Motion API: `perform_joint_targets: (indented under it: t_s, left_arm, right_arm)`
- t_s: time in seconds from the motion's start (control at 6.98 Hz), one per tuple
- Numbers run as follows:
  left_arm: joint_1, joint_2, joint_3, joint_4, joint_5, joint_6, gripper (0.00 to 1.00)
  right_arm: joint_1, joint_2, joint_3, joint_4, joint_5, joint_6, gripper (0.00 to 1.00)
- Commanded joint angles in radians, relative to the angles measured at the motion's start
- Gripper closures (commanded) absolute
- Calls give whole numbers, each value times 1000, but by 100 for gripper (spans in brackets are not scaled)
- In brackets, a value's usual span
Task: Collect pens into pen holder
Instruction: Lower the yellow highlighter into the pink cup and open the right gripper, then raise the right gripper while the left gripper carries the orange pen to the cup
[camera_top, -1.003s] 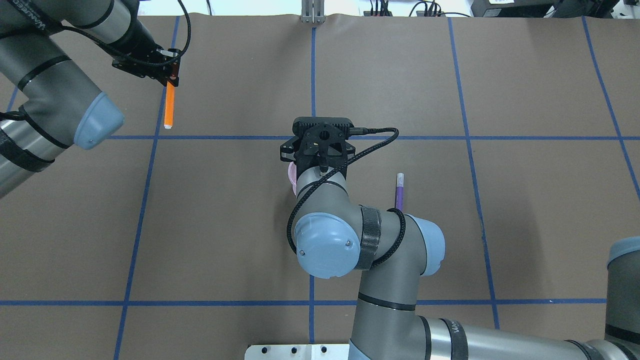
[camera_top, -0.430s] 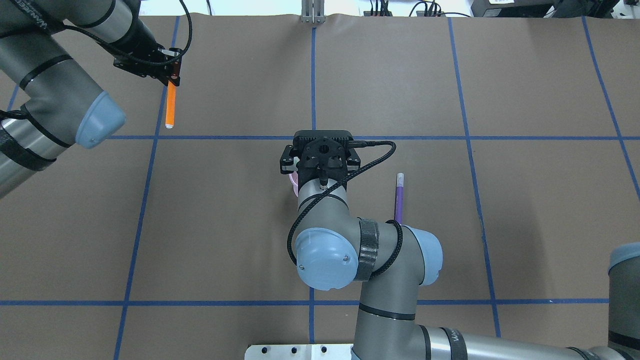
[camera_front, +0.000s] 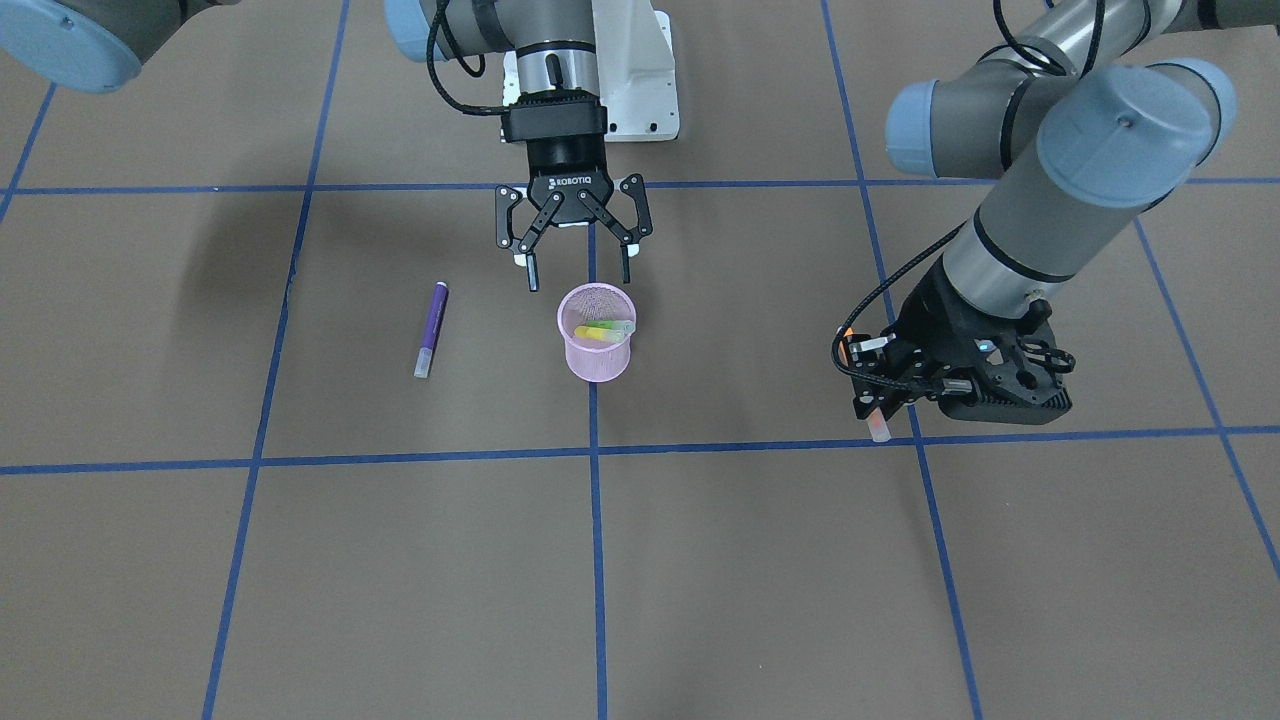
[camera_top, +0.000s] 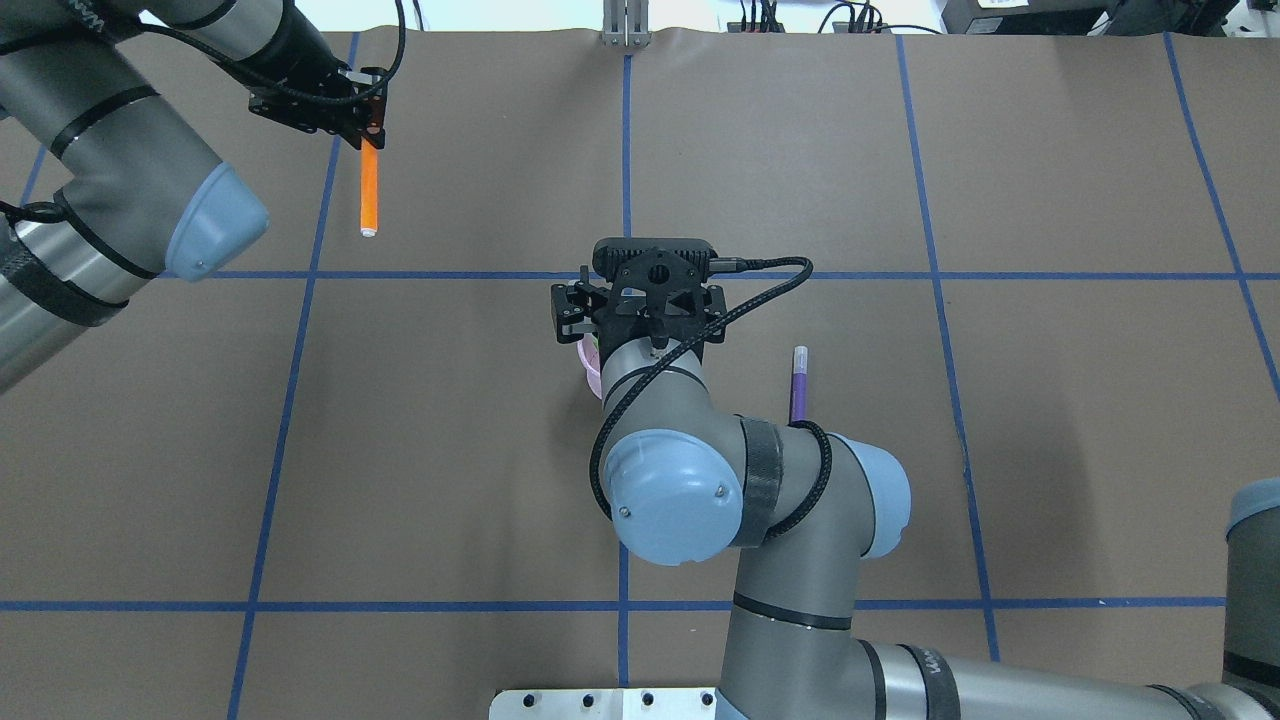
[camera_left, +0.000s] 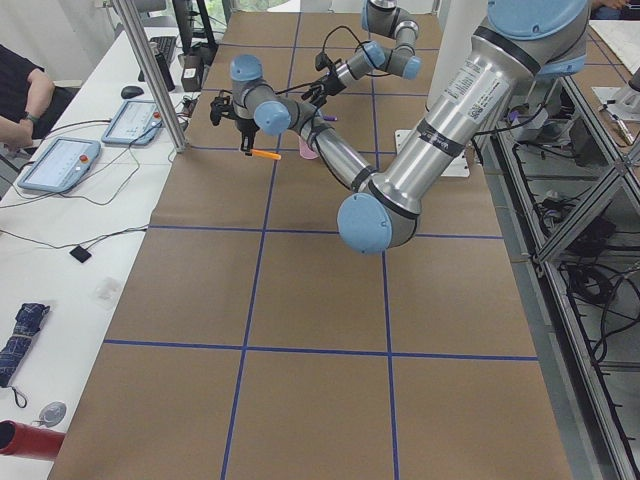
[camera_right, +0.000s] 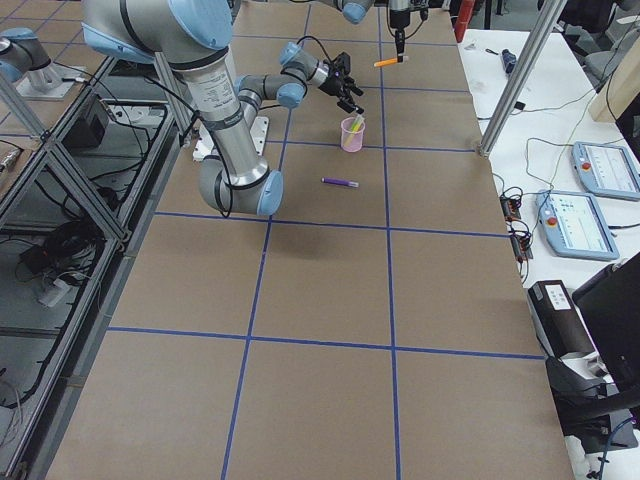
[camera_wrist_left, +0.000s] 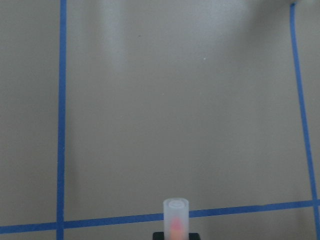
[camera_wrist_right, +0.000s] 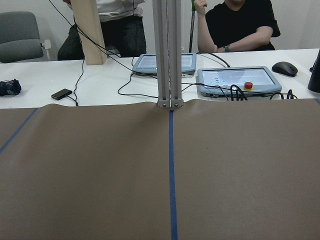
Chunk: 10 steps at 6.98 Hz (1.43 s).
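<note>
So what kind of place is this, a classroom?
Probably a robot lab: big robot arms work over a table marked with a blue tape grid, and a control tablet with a red stop button sits nearby.

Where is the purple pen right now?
The purple pen lies flat on the brown table, on the robot's right of the pink pen holder; in the front-facing view that is the holder's left.

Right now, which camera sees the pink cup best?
The front-facing view: the whole pink cup shows, with yellow and green pens inside. Overhead, the right arm hides all but a pink sliver. The right side view shows it small; the left side view, a speck. Wrist cameras miss it.
</note>
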Motion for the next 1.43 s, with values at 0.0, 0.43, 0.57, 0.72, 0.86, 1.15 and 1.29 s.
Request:
perform_joint_targets:
  t_s: [0.0, 0.43, 0.57, 0.72, 0.86, 1.15, 1.29]
  left_arm:
    - [10, -18, -15, -155, 72, -223, 100]
    - [150, -21, -126, -166, 345, -410, 100]
    - [215, -20, -174, -165, 460, -444, 100]
    - [284, -14, -221, -157, 602, -464, 100]
    - [375, -15, -223, -154, 764, -464, 100]
    - [443, -20, -221, -148, 869, -464, 100]
    - [475, -20, -218, -137, 907, -462, 100]
  right_arm:
    - [132, -72, 56, -6, 299, -3, 0]
    - [312, -126, 41, -159, 758, -129, 0]
    - [323, -137, 4, -155, 805, -136, 0]
    - [326, -137, -36, -149, 845, -160, 0]
    - [332, -138, -51, -149, 860, -182, 0]
    - [379, -140, -105, -146, 995, -234, 0]
    - [382, -138, -132, -146, 1011, -233, 0]
